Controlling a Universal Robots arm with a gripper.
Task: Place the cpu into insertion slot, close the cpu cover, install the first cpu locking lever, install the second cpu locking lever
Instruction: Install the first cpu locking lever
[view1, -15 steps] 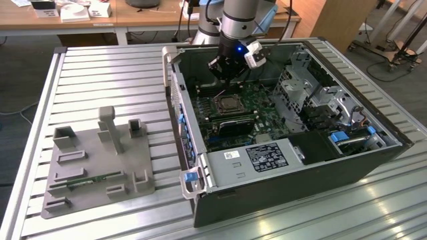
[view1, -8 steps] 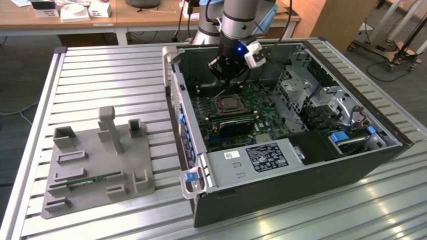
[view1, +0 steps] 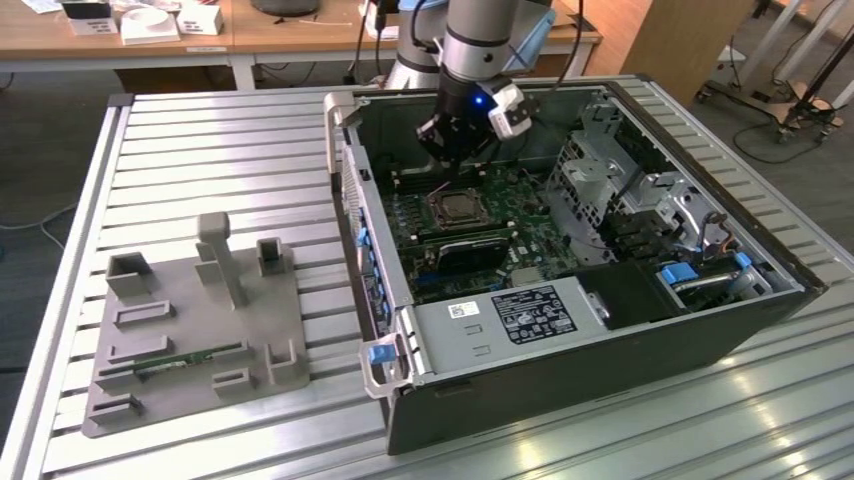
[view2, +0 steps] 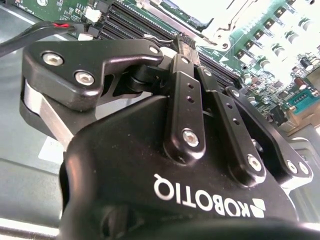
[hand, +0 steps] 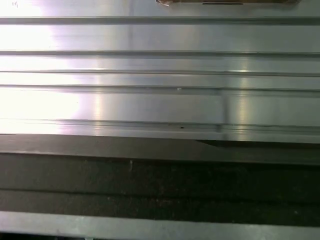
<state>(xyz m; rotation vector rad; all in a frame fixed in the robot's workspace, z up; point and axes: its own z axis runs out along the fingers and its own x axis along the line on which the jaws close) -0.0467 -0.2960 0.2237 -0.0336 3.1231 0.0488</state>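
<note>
1. Now the gripper (view1: 454, 152) hangs inside the open computer case (view1: 574, 385), fingers (view2: 186, 55) pressed together, nothing visible between them.
2. The insertion slot (view1: 435, 206) lies just beneath it; the cpu (view1: 465, 207) looks seated inside.
</note>
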